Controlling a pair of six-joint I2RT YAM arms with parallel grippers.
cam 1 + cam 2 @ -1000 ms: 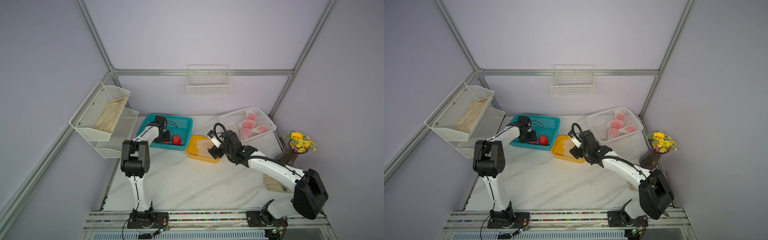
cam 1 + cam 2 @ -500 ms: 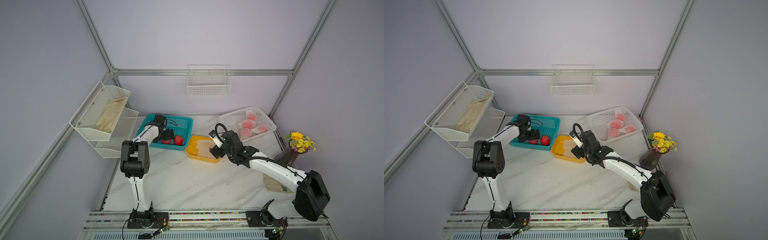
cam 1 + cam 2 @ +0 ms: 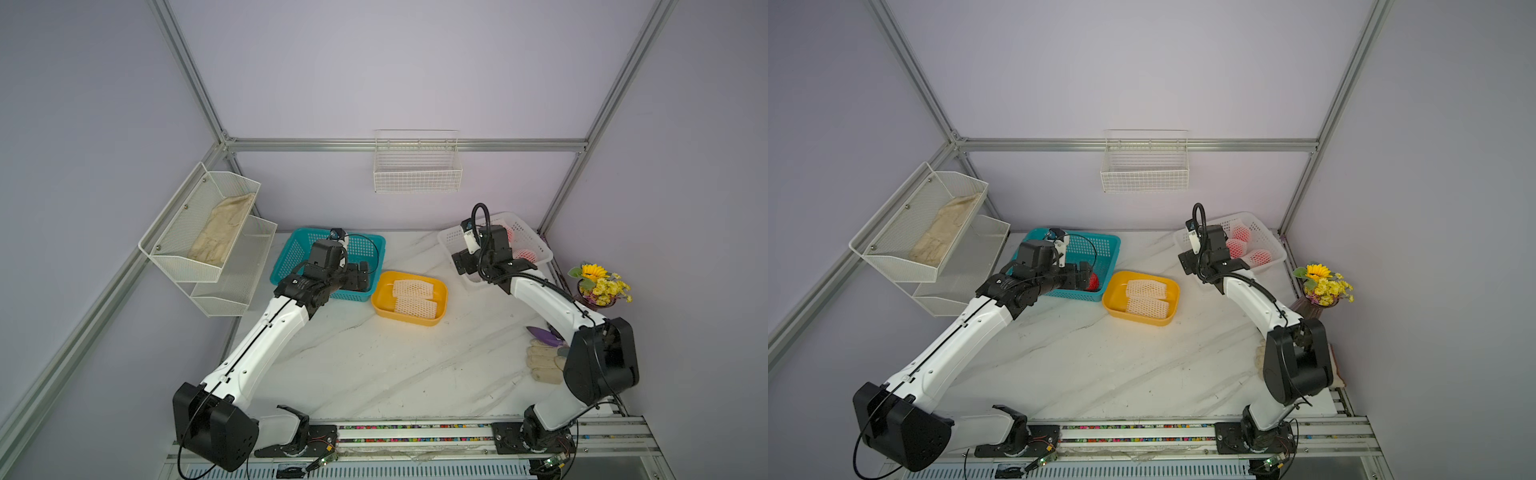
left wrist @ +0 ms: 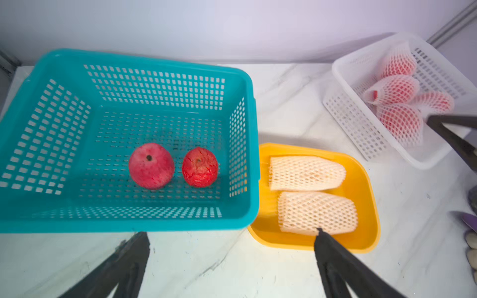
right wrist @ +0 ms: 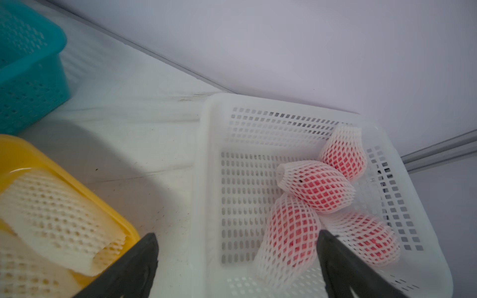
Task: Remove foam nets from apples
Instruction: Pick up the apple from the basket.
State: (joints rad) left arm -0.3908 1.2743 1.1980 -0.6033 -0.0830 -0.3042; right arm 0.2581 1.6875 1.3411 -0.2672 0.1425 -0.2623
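— Marbled white surface point(image 3: 374, 365), lilac walls point(image 3: 415, 62). What is seen?
— Two bare round red apples point(image 4: 151, 166) are kept in a teal lattice basket point(image 4: 124, 224), its near wall before the spread, empty left gripper point(image 4: 230, 231). Two flat white foam nets point(image 4: 307, 172) are laid in a yellow tray point(image 4: 366, 185).
— The right gripper point(image 5: 236, 233)?
— Spread empty above the rim of a white lattice basket point(image 5: 206, 180); four netted apples point(image 5: 316, 185) are heaped inside.

My two top views look down from high above the front edge of the tabletop point(image 3: 374, 365) toward its back. Both wrist cameras sit close, sharing the yellow tray point(image 4: 361, 167) and white basket point(image 5: 206, 154).
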